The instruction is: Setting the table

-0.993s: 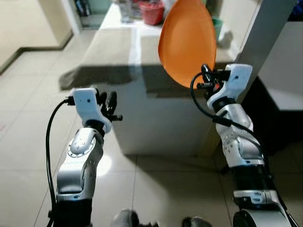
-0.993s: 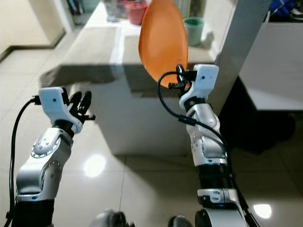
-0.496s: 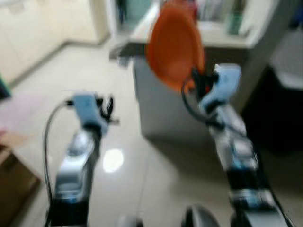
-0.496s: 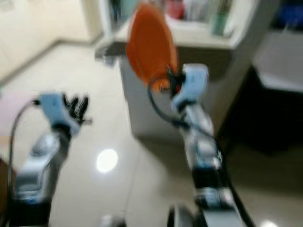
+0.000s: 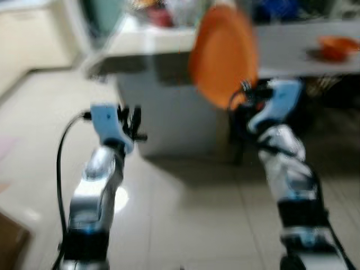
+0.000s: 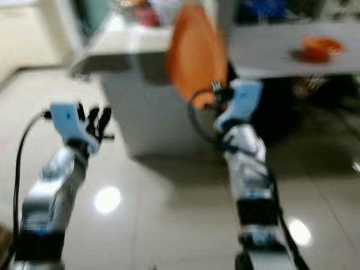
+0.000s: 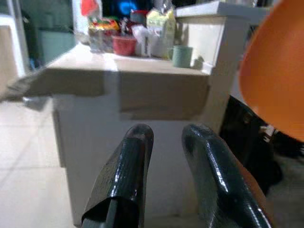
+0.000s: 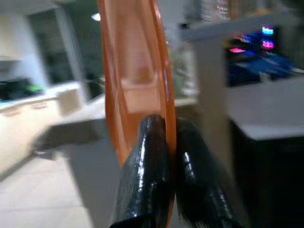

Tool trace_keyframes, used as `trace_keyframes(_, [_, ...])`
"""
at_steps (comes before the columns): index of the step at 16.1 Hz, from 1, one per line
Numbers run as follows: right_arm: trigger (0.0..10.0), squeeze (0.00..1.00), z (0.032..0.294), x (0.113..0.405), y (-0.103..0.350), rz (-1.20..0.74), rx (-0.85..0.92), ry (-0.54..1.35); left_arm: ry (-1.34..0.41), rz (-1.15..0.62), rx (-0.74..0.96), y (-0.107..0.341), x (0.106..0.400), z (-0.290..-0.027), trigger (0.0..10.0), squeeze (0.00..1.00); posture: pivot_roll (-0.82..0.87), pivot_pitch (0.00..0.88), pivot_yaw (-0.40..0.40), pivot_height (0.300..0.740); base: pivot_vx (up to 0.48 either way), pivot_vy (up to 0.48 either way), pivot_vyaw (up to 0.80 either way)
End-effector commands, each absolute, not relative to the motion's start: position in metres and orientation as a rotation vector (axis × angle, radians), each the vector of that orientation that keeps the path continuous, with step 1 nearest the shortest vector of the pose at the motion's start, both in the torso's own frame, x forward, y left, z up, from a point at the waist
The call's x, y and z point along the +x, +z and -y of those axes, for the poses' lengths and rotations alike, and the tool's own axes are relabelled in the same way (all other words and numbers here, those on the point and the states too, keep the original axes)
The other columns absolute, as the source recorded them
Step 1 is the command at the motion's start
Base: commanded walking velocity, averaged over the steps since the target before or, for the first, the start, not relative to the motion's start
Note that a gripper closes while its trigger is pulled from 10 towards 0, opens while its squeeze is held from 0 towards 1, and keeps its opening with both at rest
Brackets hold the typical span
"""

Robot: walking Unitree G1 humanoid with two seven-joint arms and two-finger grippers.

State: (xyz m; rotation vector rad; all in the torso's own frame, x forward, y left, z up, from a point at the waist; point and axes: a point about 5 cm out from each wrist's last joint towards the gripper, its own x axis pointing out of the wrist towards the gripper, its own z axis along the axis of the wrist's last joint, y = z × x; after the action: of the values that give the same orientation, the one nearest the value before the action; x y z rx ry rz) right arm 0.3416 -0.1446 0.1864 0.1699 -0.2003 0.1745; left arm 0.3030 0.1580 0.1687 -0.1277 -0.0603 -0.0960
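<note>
The right gripper (image 8: pixel 164 142) is pinching the rim of an upright orange plate (image 5: pixel 224 56) (left gripper (image 7: pixel 166 142) is hanging open, empty) near the grey surface (image 6: pixel 281 50), where a swing could be knocking the plate loose.

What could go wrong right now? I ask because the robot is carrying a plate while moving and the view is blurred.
1. The right gripper pinches the orange plate only at its lower rim, with the plate standing on edge; a jolt might make it swing or slip out.
2. The plate rises in front of the head camera and hides part of the counter, so the robot may misjudge how close the counter is.
</note>
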Motion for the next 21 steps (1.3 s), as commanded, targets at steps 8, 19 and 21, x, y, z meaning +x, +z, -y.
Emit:
trace_keyframes(8, [0.0, 0.00, 0.130, 0.341, 0.192, 0.218, 0.157, 0.233, -0.023, 0.079, -0.145, 0.172, 0.306, -0.165, 10.0, 0.00, -0.12, 0.024, 0.068, 0.740, 0.295, 0.000, 0.00])
trace_keyframes(19, [0.0, 0.00, 0.127, 0.341, 0.187, 0.206, 0.135, 0.258, 0.021, 0.097, -0.144, 0.175, 0.309, -0.165, 10.0, 0.00, -0.12, 0.012, 0.066, 0.740, 0.277, 0.000, 0.00])
trace_keyframes(21, [0.0, 0.00, 0.125, 0.342, 0.186, 0.198, 0.142, 0.269, 0.027, 0.097, -0.145, 0.174, 0.308, -0.164, 10.0, 0.00, -0.12, 0.011, 0.064, 0.740, 0.000, 0.000, -0.80])
